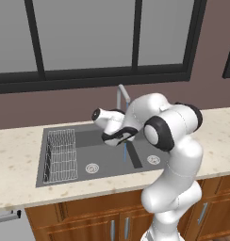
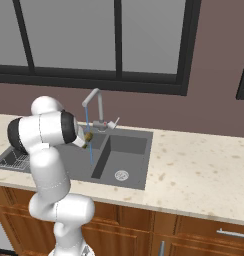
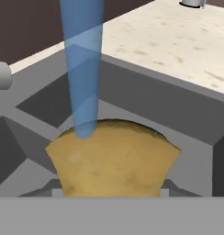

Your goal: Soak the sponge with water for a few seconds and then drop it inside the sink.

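The yellow-brown sponge (image 3: 114, 158) is held over the dark grey sink (image 3: 146, 98), and my gripper (image 2: 86, 138) is shut on it. The pale-blue water (image 3: 81, 69) falls straight onto the sponge's top left edge. From the right base view the sponge (image 2: 88, 136) sits just under the faucet (image 2: 93, 97), with the water (image 2: 90, 152) running past it down into the left basin. In the left base view my hand hides the sponge; the water (image 1: 125, 151) shows below it above the sink (image 1: 84, 141). The sponge covers my fingertips in the hand view.
A wire rack (image 1: 60, 155) fills the left basin's left side. Round silver drains (image 1: 92, 167) (image 1: 153, 159) lie in both basins. Speckled beige counter (image 2: 194, 165) surrounds the sink, with wooden cabinets below and a dark-framed window behind the faucet (image 1: 121, 94).
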